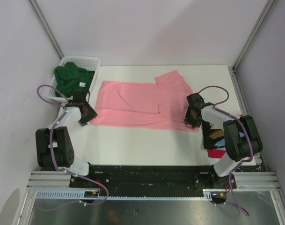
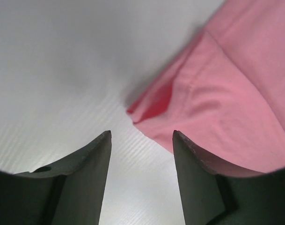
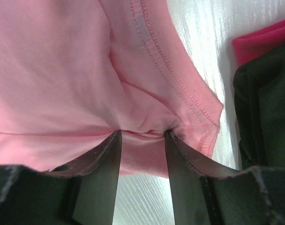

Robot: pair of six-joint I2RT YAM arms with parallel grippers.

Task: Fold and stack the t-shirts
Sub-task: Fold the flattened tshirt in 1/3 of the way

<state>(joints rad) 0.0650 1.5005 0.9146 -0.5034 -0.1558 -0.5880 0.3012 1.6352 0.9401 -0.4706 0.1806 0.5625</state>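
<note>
Status: mid-fold on the salmon-pink tee [image 1: 133, 101], the other tees not in play. Top view: it lies flat across the middle of the worktop [image 1: 133, 145], one sleeve reaching toward the far right corner and a panel already turned in over the body. Left gripper [image 1: 85, 114] sits at the tee's near left corner, right gripper [image 1: 193, 117] at its near right corner. Dark green tee [image 1: 71, 77] is heaped in the white mesh basket [image 1: 93, 61] at the far left corner. Black printed tee [image 1: 213, 136] lies on the red tee [image 1: 216, 153] at the near right edge, partly under the right arm; looks like the finished stack. Left wrist view: left gripper [image 2: 142, 136] has jaws fairly wide and empty over bare worktop, with the tee corner [image 2: 147, 110] just ahead and the right-hand finger [image 2: 198, 178] overlapping the hem; nothing pinched. Right wrist view: right gripper [image 3: 143, 136] has jaws at a medium gap astride the hem of the pink tee [image 3: 53, 70], cloth puckered between the tips but it looks slack, not clamped. Red tee [image 3: 264, 44] and black tee [image 3: 266, 117] are just beside it, not touching. My read: step is taking both near corners for the next fold. Next move needs both jaws closed on the full layers, then an even lift and carry toward the far edge so the hem lands square.
</note>
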